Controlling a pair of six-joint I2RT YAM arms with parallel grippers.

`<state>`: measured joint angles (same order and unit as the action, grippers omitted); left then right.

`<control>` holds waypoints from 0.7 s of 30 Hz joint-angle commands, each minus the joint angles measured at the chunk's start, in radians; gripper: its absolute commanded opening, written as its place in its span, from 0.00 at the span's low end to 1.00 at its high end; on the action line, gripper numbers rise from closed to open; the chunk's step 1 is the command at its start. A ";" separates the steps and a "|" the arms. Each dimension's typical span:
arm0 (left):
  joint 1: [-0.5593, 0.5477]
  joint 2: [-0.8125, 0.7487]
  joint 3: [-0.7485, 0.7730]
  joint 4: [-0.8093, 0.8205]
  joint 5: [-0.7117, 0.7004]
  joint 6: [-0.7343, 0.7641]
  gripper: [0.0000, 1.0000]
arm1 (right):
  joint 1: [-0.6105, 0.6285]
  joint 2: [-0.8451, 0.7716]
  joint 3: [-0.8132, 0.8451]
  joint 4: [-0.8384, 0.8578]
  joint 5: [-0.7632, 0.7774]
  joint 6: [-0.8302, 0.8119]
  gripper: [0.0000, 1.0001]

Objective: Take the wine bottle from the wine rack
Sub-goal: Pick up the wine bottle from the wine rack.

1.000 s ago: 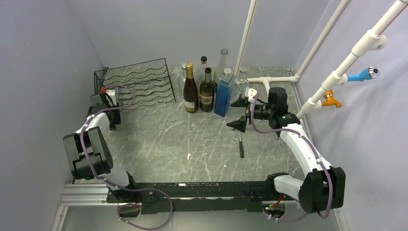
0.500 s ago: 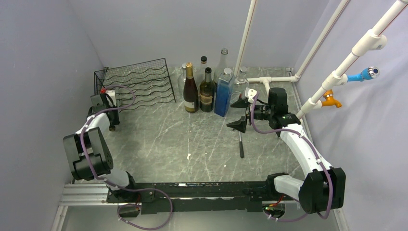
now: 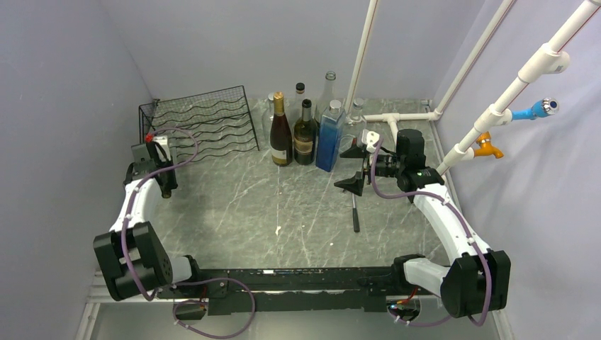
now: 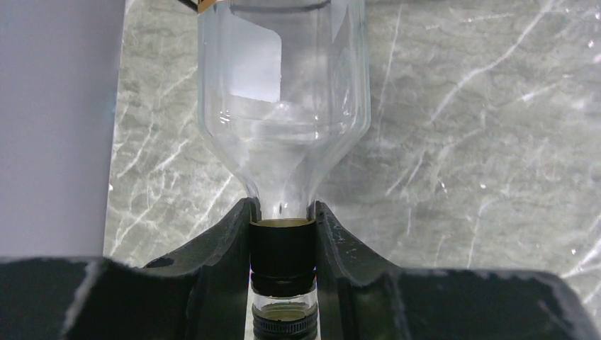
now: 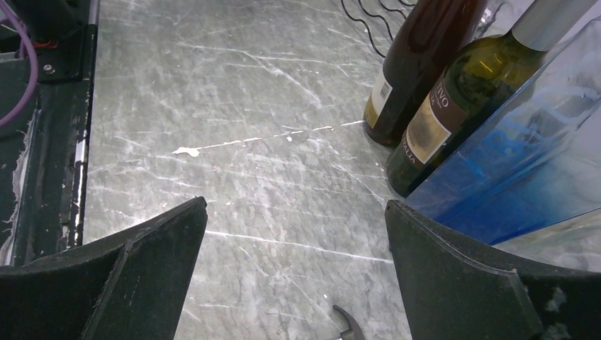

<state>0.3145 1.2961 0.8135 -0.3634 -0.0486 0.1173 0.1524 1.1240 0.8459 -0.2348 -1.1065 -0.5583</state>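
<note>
The left gripper (image 4: 282, 248) is found at the far left of the table (image 3: 283, 212), just beside the near left corner of the wine rack (image 3: 212, 117). Its fingers (image 4: 227, 241) are pinched on the neck of the wine bottle (image 4: 283, 99), one on each side of a black band below the shoulder. The bottle is of clear glass. Its body is seen to extend away from the wrist camera, with grey marbled table surface behind it. In the overhead view the clear bottle cannot be made out against the rack wires, so it cannot be told whether it bears on a shelf or hangs free of the rack.

The wine rack, a black wire box with wavy shelves, is observed standing on the table in the far left corner.

The right gripper (image 3: 352, 168) is held above the table right of centre, with its fingers spread wide over bare marble. It is pointed left, toward a group of upright bottles near the far wall. Nearest to it a blue square bottle (image 3: 329, 138) is noted, then a dark green bottle (image 3: 305, 134) and a brown bottle with gold foil (image 3: 281, 131). These three stand close side by side, just right of the rack. Clear bottles are seen behind them.

A slim dark tool (image 3: 354, 211) is noted lying flat on the table, on the near side of the right gripper and apart from it
</note>
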 commanded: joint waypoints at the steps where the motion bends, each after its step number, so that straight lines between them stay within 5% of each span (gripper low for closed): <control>1: -0.018 -0.087 -0.013 -0.060 0.090 -0.036 0.00 | 0.005 -0.026 0.013 0.035 -0.031 -0.007 1.00; 21: -0.084 -0.246 -0.013 -0.200 0.144 -0.056 0.00 | 0.018 -0.031 0.009 0.040 -0.032 -0.011 1.00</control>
<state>0.2535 1.0885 0.7887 -0.5655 -0.0059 0.0574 0.1654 1.1233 0.8459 -0.2329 -1.1084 -0.5579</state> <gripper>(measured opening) 0.357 0.994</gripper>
